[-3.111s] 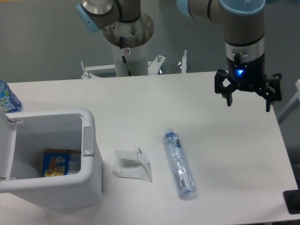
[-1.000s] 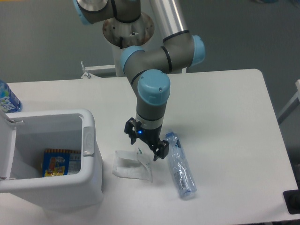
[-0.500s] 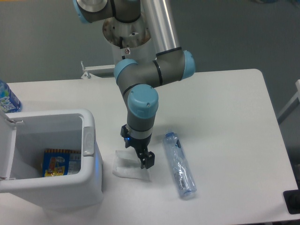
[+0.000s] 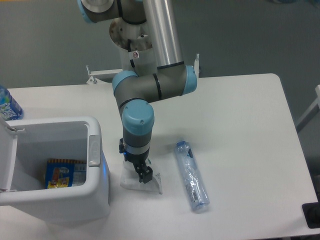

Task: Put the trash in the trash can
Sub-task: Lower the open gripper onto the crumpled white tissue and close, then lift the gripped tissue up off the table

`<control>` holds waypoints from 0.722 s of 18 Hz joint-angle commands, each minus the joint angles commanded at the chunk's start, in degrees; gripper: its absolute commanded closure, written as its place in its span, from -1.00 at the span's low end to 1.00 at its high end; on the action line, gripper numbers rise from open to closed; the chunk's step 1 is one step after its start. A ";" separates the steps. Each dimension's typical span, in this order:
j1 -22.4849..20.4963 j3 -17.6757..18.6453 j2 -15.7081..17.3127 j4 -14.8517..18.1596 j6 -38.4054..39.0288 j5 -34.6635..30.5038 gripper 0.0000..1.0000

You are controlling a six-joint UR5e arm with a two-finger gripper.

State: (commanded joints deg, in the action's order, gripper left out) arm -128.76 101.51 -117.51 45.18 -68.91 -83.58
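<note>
The white wrapper (image 4: 156, 183) lies flat on the table just right of the trash can (image 4: 60, 205), a boxy white bin with its lid flipped open at the left. My gripper (image 4: 141, 174) points straight down onto the wrapper's middle and covers part of it. Its fingers sit low against the wrapper, and their gap is hidden by the wrist. The long clear bottle (image 4: 191, 176) lies on its side to the right, apart from the gripper.
Inside the bin lies a yellow-and-blue packet (image 4: 60, 173). A bottle with a bright blue label (image 4: 7, 105) stands at the far left table edge. The arm's base column (image 4: 137, 55) rises behind the table. A dark object (image 4: 312, 215) sits at the bottom right corner.
The arm swung in from the far right, over the bottle, and came down leftward onto the wrapper. Wrapper and bottle have not moved.
</note>
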 joint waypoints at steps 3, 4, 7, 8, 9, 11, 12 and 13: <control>-0.09 0.35 0.18 0.09 0.00 -0.70 0.52; -0.09 0.26 0.26 0.09 0.00 -0.70 0.52; -0.17 0.17 0.35 0.35 0.35 -0.70 0.66; -0.26 -0.17 0.44 0.35 1.05 -0.70 0.66; -0.35 -0.52 0.61 0.35 2.80 -0.70 0.66; -0.53 -2.89 0.70 0.44 7.89 -0.70 0.74; -0.53 -4.03 0.96 0.44 9.65 -0.62 0.75; -1.05 -5.00 1.23 0.44 10.19 -0.53 0.77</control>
State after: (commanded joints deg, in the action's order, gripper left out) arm -129.81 96.51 -116.28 45.62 -58.72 -84.11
